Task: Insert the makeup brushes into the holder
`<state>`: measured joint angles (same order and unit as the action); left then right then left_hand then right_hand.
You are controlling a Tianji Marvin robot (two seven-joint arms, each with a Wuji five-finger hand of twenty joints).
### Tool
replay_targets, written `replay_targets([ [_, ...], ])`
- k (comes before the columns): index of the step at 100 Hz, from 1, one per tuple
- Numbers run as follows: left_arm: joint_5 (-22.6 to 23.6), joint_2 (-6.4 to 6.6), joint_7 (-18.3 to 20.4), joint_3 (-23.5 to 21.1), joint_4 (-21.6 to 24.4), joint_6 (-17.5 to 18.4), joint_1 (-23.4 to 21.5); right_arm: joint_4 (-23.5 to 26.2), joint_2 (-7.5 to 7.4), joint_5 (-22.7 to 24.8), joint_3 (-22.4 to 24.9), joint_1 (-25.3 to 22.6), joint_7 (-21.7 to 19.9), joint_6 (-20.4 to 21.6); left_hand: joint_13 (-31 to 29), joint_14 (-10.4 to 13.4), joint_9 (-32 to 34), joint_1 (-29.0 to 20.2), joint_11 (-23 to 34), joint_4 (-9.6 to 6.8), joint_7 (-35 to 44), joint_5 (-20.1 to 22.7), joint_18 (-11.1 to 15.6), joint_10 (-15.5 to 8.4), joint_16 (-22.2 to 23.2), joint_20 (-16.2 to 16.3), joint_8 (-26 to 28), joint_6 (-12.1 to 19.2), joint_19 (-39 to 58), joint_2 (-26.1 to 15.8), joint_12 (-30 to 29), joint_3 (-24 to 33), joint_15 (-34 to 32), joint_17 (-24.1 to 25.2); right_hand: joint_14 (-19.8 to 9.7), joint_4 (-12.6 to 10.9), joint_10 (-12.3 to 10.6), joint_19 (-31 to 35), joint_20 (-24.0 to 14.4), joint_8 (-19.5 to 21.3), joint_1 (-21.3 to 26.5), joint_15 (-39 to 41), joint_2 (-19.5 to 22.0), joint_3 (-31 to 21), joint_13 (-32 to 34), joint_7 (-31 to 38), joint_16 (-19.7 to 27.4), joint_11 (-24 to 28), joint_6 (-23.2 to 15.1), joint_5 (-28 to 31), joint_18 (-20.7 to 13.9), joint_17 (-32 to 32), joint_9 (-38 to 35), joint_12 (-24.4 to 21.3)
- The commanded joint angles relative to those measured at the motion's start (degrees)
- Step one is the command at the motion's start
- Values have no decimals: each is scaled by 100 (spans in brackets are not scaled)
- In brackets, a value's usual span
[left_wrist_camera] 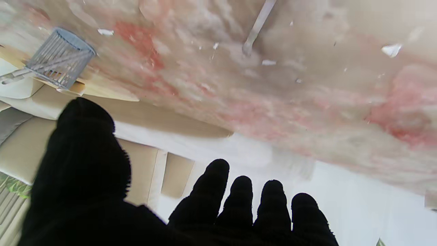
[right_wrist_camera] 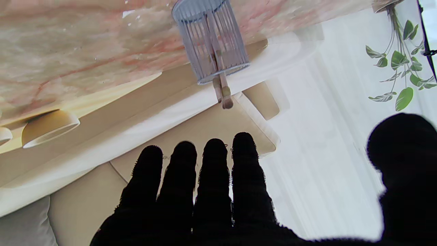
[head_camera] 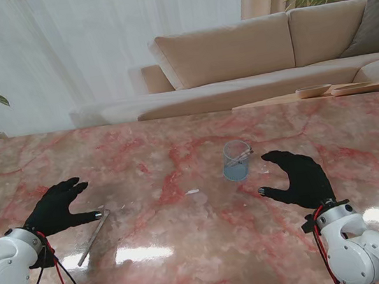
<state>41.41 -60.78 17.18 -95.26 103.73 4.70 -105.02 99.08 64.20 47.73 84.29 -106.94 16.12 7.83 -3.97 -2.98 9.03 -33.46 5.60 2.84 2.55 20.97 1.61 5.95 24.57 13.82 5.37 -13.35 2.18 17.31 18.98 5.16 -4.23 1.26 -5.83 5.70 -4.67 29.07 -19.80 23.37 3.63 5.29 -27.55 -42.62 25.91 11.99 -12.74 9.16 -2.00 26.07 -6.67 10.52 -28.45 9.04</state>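
While the left hand (head_camera: 59, 206) hovers empty with fingers spread, one slim, pale makeup brush (head_camera: 94, 237) lies flat on the marble table (head_camera: 191, 255) just beside it, nearer to me, so I judge the job partly done. Toward the middle stands the holder (head_camera: 236, 161), a small upright bluish slatted cup with brushes (right_wrist_camera: 222, 92) already leaning inside. Just right of it, the right hand (head_camera: 299, 177) also hangs open, holding nothing.
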Motion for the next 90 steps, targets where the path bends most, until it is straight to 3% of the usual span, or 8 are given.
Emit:
replay_targets([
  [1, 263, 63, -190, 32, -148, 6, -23, -11, -22, -101, 19, -54, -265, 7, 191, -59, -198, -177, -159, -167, -98, -98, 127, -3, -28, -98, -69, -141, -118, -123, 173, -196, 70, 2, -160, -242, -77, -181, 178, -73, -37, -77, 84, 96, -188, -144, 164, -96, -55, -154, -148, -106, 184, -91],
  [20, 407, 94, -79, 154, -368, -147, 61, 4, -29, -219, 12, -54, -421, -53, 224, -74, -137, -301, 41, -161, 181, 104, -1, -38, 312, -104, 205, -62, -95, -78, 432, -151, -17, 28, -139, -251, -74, -193, 170, -54, 32, -57, 132, 163, -194, -129, 148, -64, -57, -118, -89, -129, 121, -63],
  [39, 568, 170, 364, 407, -496, -453, 228, 41, -34, -273, 9, -61, -510, -84, 191, 17, -191, -339, -68, -161, 357, 233, -32, -146, -26, -313, 457, -28, -253, -37, 497, -65, 182, 27, -123, -261, -63, -158, 114, -20, 103, -27, 206, 236, -209, -104, 98, -52, -88, -96, 52, -181, 103, 0],
  [58, 959, 175, 217, 699, -731, -566, 365, 78, -40, -291, 13, -68, -575, -108, 173, 29, -103, -363, 53, -152, 562, 407, -49, -191, -127, -442, 652, 97, -253, 26, 605, 24, 134, 10, -126, -270, -64, -153, 82, 7, 143, -29, 284, 285, -215, -88, 74, -66, -106, -69, 67, -199, 97, 37],
  [78, 1162, 152, -38, 940, -848, -775, 402, 131, -40, -332, -12, -46, -621, -140, 198, 17, 24, -341, 380, -107, 968, 569, -73, -217, 174, -372, 962, 219, -160, 196, 653, 320, -6, 21, -132, -281, -60, -157, 52, 35, 188, -29, 360, 344, -218, -73, 49, -66, -101, -38, 77, -205, 69, 83],
  [83, 1215, 138, -165, 1010, -888, -866, 415, 142, -43, -328, -21, -36, -641, -147, 204, 3, 78, -324, 510, -85, 1119, 626, -83, -215, 307, -328, 1051, 253, -140, 297, 654, 483, -27, 28, -129, -284, -59, -161, 46, 41, 198, -30, 376, 359, -217, -73, 44, -69, -105, -37, 78, -208, 68, 92],
  [85, 1230, 134, -199, 1034, -907, -893, 425, 145, -44, -331, -26, -30, -649, -151, 196, -7, 97, -115, 573, -13, 1201, 647, -91, -217, 469, -256, 1105, 267, -139, 429, 595, 979, 26, 36, -123, -285, -62, -162, 45, 42, 203, -30, 385, 361, -215, -75, 43, -68, -106, -40, 77, -209, 63, 95],
  [90, 1188, 125, -234, 1090, -943, -992, 458, 151, -46, -339, -40, -15, -668, -169, 195, -10, 154, -160, 630, 5, 1307, 772, -100, -244, 538, -228, 1155, 303, -133, 592, 592, 1205, 13, 34, -118, -287, -62, -166, 40, 48, 210, -31, 411, 377, -220, -72, 39, -63, -119, -31, 75, -211, 48, 107],
])
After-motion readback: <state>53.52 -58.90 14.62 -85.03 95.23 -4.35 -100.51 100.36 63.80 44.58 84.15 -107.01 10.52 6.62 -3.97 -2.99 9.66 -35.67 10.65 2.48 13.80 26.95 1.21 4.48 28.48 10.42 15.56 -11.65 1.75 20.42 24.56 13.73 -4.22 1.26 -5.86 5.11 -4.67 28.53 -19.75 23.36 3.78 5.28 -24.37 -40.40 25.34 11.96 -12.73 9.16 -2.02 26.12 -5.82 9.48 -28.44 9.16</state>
